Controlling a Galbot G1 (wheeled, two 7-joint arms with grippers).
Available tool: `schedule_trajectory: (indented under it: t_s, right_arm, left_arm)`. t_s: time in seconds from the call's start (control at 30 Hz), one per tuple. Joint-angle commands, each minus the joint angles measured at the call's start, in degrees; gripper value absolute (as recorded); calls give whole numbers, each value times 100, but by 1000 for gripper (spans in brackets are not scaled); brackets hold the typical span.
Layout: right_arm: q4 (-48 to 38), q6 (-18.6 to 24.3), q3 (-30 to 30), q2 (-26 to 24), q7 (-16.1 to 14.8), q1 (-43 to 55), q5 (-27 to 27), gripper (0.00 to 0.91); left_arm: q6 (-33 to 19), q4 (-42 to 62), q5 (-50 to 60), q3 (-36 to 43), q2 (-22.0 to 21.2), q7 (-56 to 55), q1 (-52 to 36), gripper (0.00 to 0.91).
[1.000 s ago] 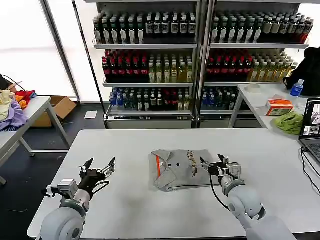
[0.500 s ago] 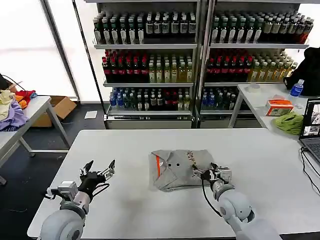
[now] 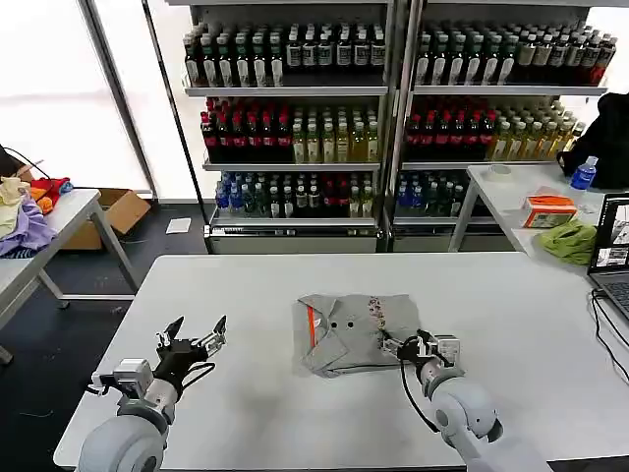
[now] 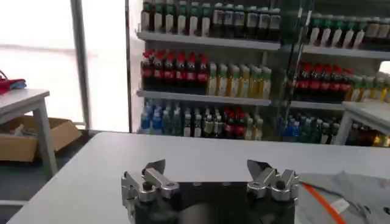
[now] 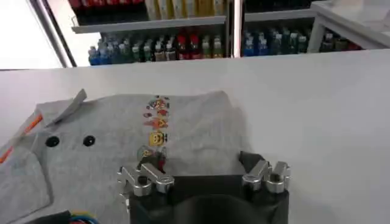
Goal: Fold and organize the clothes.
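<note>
R gripper (image 5: pixel 204 175) open over shirt (image 5: pixel 140 137) (buttons visible)

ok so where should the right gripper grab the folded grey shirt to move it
Probably by the near right edge of the shirt, where the right gripper sits with its fingers open. The fabric there lies in stacked folded layers, so a low pinch from the robot's side should catch them together. The orange-trimmed placket side is farther off and looks looser. The left gripper waits open, away from the shirt.
</note>
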Motion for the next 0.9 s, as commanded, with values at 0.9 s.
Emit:
schedule_trajectory:
  t_s: [0.9]
  right_arm:
    - [1297,862,2750,-74,-369,-1832,-1506,907]
  left_arm:
    - [-720,24,1272,-263,-696,382,359,907]
